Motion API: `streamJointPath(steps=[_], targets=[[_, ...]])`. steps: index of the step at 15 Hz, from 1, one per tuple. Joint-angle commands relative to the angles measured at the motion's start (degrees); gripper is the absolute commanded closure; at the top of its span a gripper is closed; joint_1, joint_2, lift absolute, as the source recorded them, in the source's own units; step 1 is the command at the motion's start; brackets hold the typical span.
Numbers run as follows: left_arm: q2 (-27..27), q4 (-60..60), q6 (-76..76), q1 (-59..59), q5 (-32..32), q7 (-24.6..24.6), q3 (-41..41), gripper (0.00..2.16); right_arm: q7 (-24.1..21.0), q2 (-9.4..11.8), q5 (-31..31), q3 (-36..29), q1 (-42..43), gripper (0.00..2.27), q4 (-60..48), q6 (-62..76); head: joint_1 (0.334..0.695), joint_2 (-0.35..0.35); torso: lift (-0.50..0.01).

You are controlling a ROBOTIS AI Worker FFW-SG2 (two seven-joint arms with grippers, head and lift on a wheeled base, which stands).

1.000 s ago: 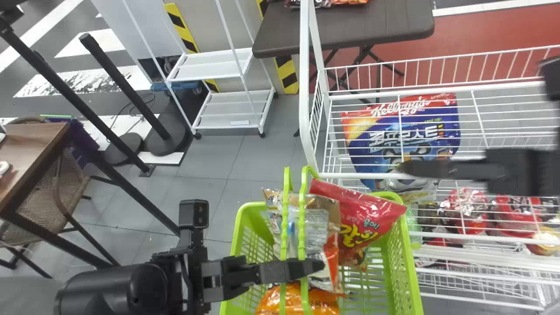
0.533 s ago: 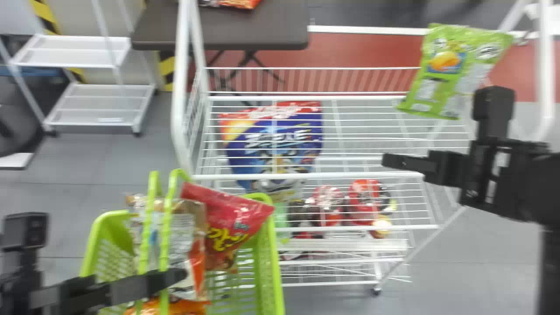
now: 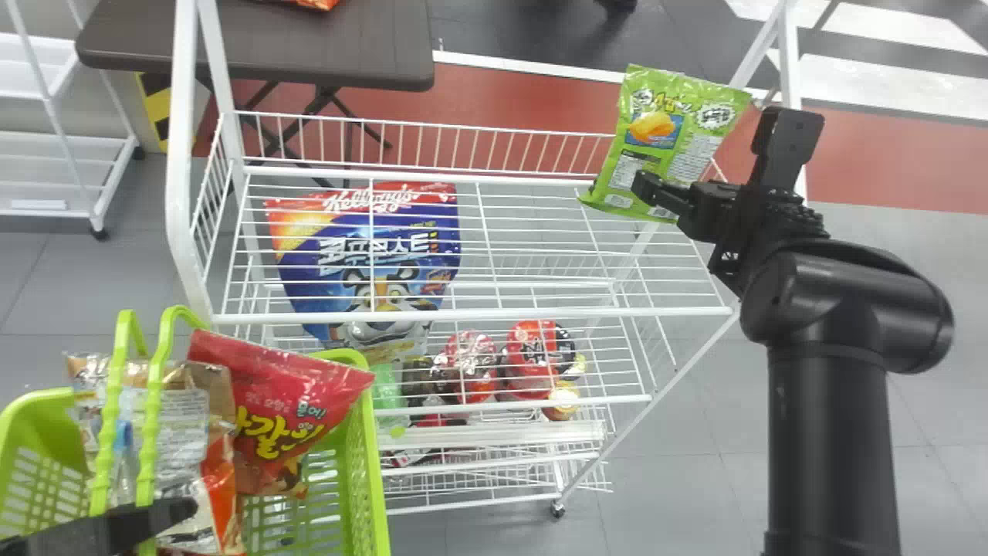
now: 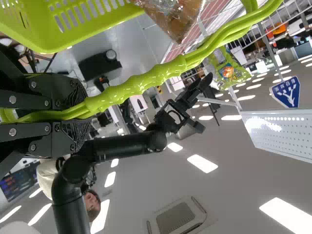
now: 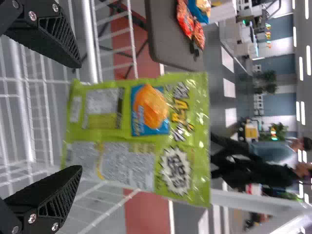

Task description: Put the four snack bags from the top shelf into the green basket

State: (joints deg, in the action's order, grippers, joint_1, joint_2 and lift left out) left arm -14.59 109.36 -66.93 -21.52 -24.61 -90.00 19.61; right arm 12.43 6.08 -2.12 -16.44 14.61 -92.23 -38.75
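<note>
The right gripper point(image 3: 642, 185) is standing wide open at about 2 o'clock in the head view, gripping nothing; its two fingers are pointing at the green snack bag point(image 3: 652, 147) with a broad gap between them. Whether they are touching it, I cannot tell. Taking the claw's tips as the clock's centre in that view, the bag is leaning at about 12 o'clock, at the far corner of the top shelf point(image 3: 471, 312).

The cereal bag point(image 3: 363, 262) is showing through the white wires between 8 and 9 o'clock, and red-lidded cups point(image 3: 532, 355) are sitting lower down, towards 7.

Well out at 8 o'clock, the green basket point(image 3: 373, 463) is holding a red bag point(image 3: 285, 401) and a silver-and-brown bag point(image 3: 181, 432). The left gripper point(image 3: 181, 510) is clamping its fingers around the basket's handles point(image 3: 151, 417). A dark table point(image 3: 255, 46) is standing beyond the rack at 10 o'clock.
</note>
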Motion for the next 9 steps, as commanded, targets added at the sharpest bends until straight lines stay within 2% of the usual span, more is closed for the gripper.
streamJointPath(steps=[1,4,6,7,9], targets=[[0.0,-0.3,0.0,0.0,0.0,-0.6,0.1,2.15,0.0,0.3,-2.2,-1.2,2.9,0.07,5.2,4.7,0.695,-0.262,0.000],[0.1,-0.3,0.2,0.1,0.0,-0.6,0.1,2.15,-2.2,0.2,-8.7,-0.2,7.9,0.08,13.8,8.0,0.695,-0.281,0.000],[0.0,-0.8,0.2,0.2,0.0,-0.6,0.1,2.15,-2.4,0.2,-10.7,1.1,11.1,0.09,20.0,10.0,0.695,-0.290,0.000],[0.0,-0.7,0.4,0.2,0.0,-0.6,0.1,2.15,-2.5,0.2,-11.3,1.6,12.2,0.17,22.1,10.7,0.695,-0.287,0.000],[0.0,-0.8,0.5,0.2,0.0,-0.6,0.1,2.15,-2.5,0.2,-11.5,1.8,13.2,0.64,24.0,10.5,0.695,-0.276,0.000]])
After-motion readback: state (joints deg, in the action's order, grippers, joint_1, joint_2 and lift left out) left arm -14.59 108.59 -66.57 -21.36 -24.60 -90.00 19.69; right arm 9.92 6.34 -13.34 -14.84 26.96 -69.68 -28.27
